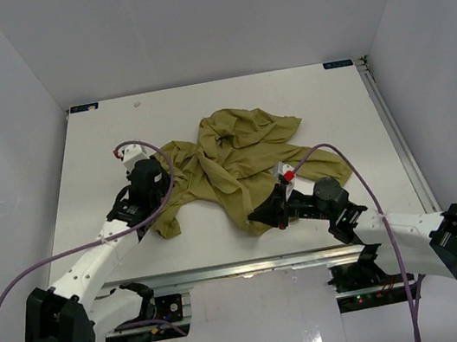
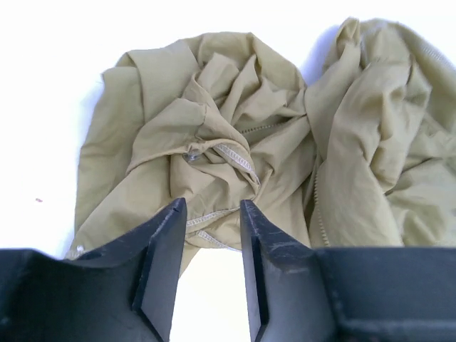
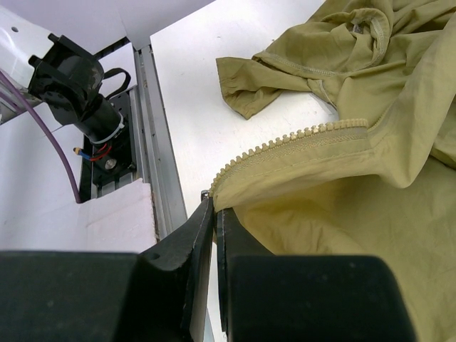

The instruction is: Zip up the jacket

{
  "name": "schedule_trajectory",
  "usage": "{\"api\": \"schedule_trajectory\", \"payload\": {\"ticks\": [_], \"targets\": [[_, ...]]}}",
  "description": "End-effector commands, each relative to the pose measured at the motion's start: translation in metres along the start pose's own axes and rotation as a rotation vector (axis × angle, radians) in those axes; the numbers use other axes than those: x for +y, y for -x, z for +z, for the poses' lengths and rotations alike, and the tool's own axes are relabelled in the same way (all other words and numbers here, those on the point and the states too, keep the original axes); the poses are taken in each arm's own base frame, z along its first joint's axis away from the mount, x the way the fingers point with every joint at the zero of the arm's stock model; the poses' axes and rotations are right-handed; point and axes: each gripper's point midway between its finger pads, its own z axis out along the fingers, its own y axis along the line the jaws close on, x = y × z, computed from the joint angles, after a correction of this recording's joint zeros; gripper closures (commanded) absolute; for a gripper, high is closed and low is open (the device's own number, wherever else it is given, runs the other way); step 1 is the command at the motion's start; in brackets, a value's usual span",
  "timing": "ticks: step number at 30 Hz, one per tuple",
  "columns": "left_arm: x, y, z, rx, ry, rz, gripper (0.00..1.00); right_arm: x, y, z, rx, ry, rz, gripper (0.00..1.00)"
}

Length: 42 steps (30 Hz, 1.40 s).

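The white table (image 1: 116,128) stood inside plain white walls, with both arms bolted at its near edge. You had the jacket (image 1: 244,159) lying crumpled in a loose heap on the table. It sat between the two grippers and spread beyond them toward the far side.

Left gripper (image 2: 210,206):
- The fingers (image 2: 165,235) were spread apart.
- In the left wrist view, a bunched knot of jacket fabric lay directly ahead of the fingertips.
- A stitched hem (image 2: 206,218) crossed the gap just at the tips. You could not tell from that view whether the tips touched the cloth.
- A second, larger fold of the jacket rose ahead and to the right of this gripper.
- In the top view, this gripper sat at the jacket's left edge, with a purple cable (image 1: 138,141) looping over its wrist.

Right gripper (image 3: 214,208):
- The fingers were pressed almost together, pinching the jacket's edge at the end of a row of zipper teeth (image 3: 299,137).
- The teeth ran from the fingertips ahead and to the right, along a folded edge of the fabric.
- A sleeve end (image 3: 242,100) lay on bare table ahead of the tips, apart from them.
- To the left of this gripper ran the metal rail (image 3: 153,142) at the table's near edge.
- In the top view, this gripper sat at the jacket's near corner.
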Motion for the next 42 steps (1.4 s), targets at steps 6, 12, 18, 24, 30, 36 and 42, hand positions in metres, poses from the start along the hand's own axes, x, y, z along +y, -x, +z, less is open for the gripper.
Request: {"api": "schedule_trajectory", "payload": {"ticks": [6, 12, 18, 24, 30, 36, 42], "targets": [[0.010, -0.001, 0.029, 0.080, 0.077, -0.054, 0.46, 0.003, 0.022, 0.003, -0.053, 0.008, -0.039, 0.92], [0.052, -0.002, 0.078, 0.161, 0.158, -0.211, 0.45, 0.002, 0.023, 0.001, -0.057, 0.000, -0.046, 0.92], [0.081, 0.000, 0.102, 0.120, 0.239, -0.210, 0.45, -0.004, 0.022, -0.001, -0.059, -0.034, -0.055, 0.92], [0.063, -0.020, 0.136, 0.159, 0.107, -0.168, 0.76, -0.011, 0.022, -0.004, -0.067, -0.079, -0.066, 0.92], [0.060, 0.035, 0.122, 0.006, 0.106, -0.137, 1.00, -0.014, 0.023, -0.003, -0.060, -0.092, -0.070, 0.92], [0.022, 0.128, 0.061, -0.213, -0.054, -0.245, 1.00, -0.017, 0.021, 0.000, -0.042, -0.100, -0.062, 0.92], [-0.001, 0.181, 0.004, -0.292, -0.161, -0.240, 1.00, -0.017, 0.021, 0.003, -0.035, -0.096, -0.047, 0.92]]}}
